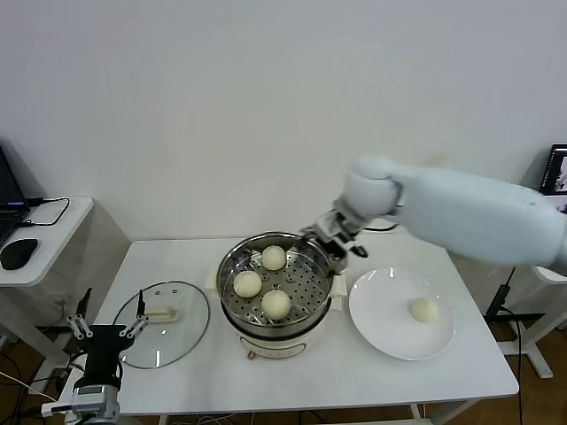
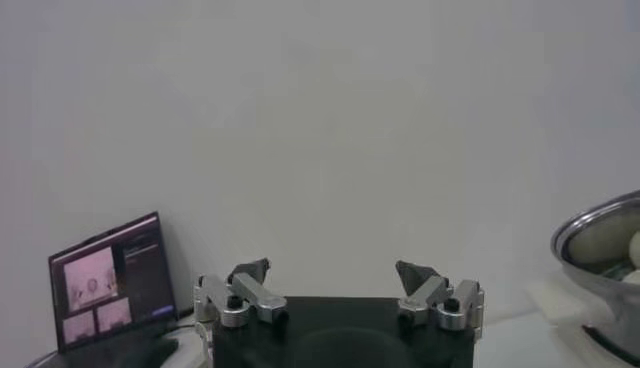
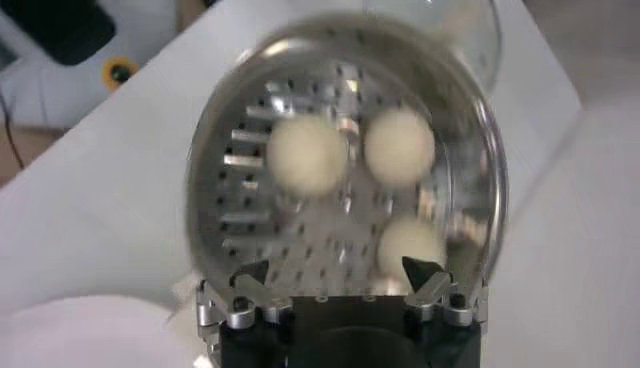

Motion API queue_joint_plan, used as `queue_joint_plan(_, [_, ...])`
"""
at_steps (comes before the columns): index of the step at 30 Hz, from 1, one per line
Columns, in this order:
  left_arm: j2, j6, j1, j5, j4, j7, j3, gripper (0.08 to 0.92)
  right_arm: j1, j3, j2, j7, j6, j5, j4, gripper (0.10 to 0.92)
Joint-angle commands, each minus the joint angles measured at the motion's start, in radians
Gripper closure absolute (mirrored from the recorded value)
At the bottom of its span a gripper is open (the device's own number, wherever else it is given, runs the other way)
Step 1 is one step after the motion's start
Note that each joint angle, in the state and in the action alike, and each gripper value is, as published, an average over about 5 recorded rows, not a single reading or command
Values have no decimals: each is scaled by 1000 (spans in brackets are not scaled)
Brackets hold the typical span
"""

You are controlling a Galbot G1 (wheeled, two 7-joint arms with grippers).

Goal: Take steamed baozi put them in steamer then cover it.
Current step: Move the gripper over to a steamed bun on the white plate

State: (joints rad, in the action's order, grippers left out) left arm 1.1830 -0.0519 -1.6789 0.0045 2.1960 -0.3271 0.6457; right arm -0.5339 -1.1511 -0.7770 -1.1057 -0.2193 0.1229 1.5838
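Note:
Three creamy-white baozi point(image 1: 274, 258) point(image 1: 247, 283) point(image 1: 275, 304) lie in the shiny steel steamer point(image 1: 232, 266) on its cream pot base. They also show in the right wrist view point(image 3: 306, 153). A fourth baozi point(image 1: 424, 310) lies on the white plate point(image 1: 381, 319) to the right. My right gripper point(image 1: 330, 241) is open and empty, above the steamer's far right rim point(image 3: 497, 170). The glass cover point(image 1: 190, 310) with its cream handle lies flat on the table left of the steamer. My left gripper point(image 1: 106, 329) is open and empty, held high at the table's front left, beside the cover.
A side table with a mouse point(image 1: 18, 252) and cables stands at far left. A laptop screen point(image 2: 108, 280) shows in the left wrist view. The steamer's rim point(image 2: 590, 225) shows there too. The white table's front edge point(image 1: 292, 403) runs below the pot.

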Motion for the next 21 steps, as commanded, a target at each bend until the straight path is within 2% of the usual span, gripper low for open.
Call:
queue_joint_plan(1, [-12, 0, 3, 2, -6, 0, -18, 177, 113, 102, 350, -38, -87, -91, 46, 203])
queue_joint_plan(8, [-17, 1, 2, 8, -15, 0, -30, 177, 426, 336, 425, -38, 19, -253, -39, 203])
queue_joint_plan(13, [-14, 0, -5, 16, -22, 1, -32, 177, 656, 535, 396, -29, 61, -338, -117, 203])
queue_joint_plan(21, [-13, -1, -17, 19, -28, 2, -20, 177, 810, 674, 301, -8, 111, -421, -245, 203])
